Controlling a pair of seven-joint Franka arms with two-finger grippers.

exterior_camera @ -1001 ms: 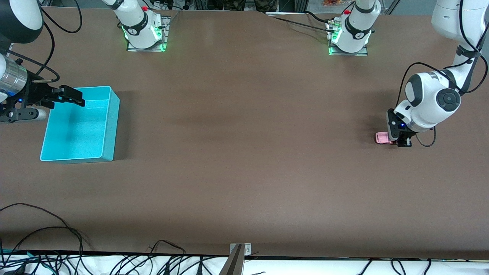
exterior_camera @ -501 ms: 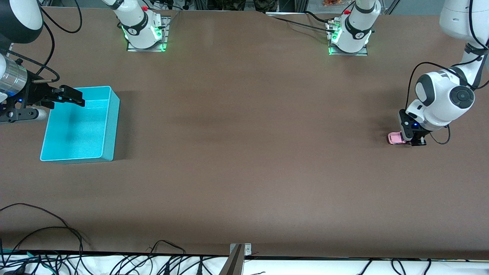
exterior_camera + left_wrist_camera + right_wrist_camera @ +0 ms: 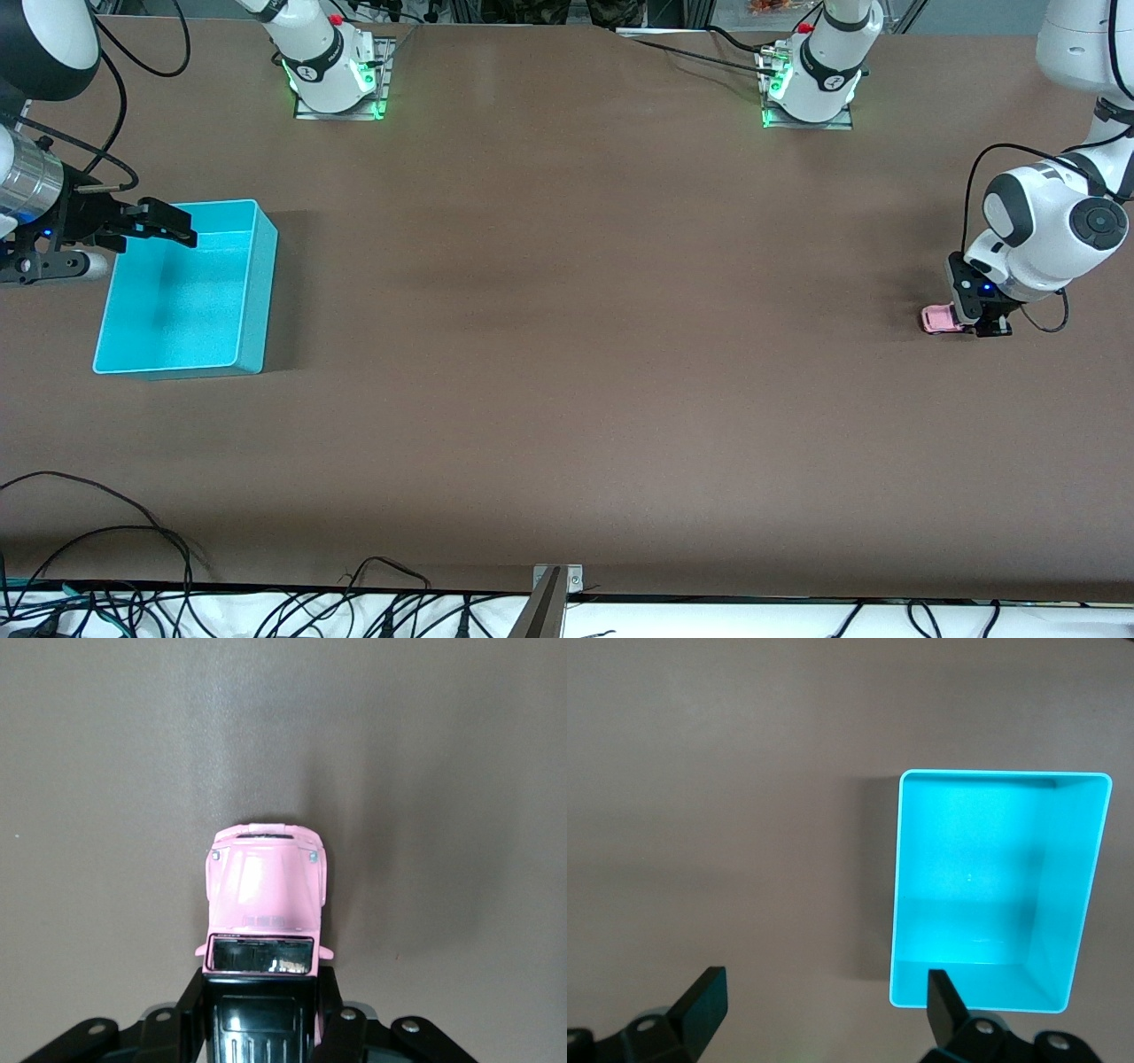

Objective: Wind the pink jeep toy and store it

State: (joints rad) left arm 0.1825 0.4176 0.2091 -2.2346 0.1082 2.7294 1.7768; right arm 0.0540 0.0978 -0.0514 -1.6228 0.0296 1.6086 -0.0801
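Observation:
The pink jeep toy [image 3: 935, 319] stands on the brown table near the left arm's end. My left gripper [image 3: 974, 324] is shut on its rear part. In the left wrist view the pink hood [image 3: 266, 890] points away from the gripper [image 3: 260, 997], and the black fingers [image 3: 190, 1005] clamp both sides of the black roof. My right gripper [image 3: 173, 224] is open and empty over the rim of the turquoise bin [image 3: 266, 266], at the right arm's end of the table. In the right wrist view the bin [image 3: 897, 904] is empty, and its corner lies beside one finger [image 3: 941, 992] of that gripper [image 3: 824, 997].
The two arm bases [image 3: 335, 71] [image 3: 811, 80] stand on the table edge farthest from the front camera. Cables [image 3: 106, 567] lie along the edge nearest to it. A wide stretch of bare table [image 3: 576, 310] lies between the jeep and the bin.
My left gripper has slid the jeep along the table toward the left arm's end, away from the bin. The right arm has not moved.

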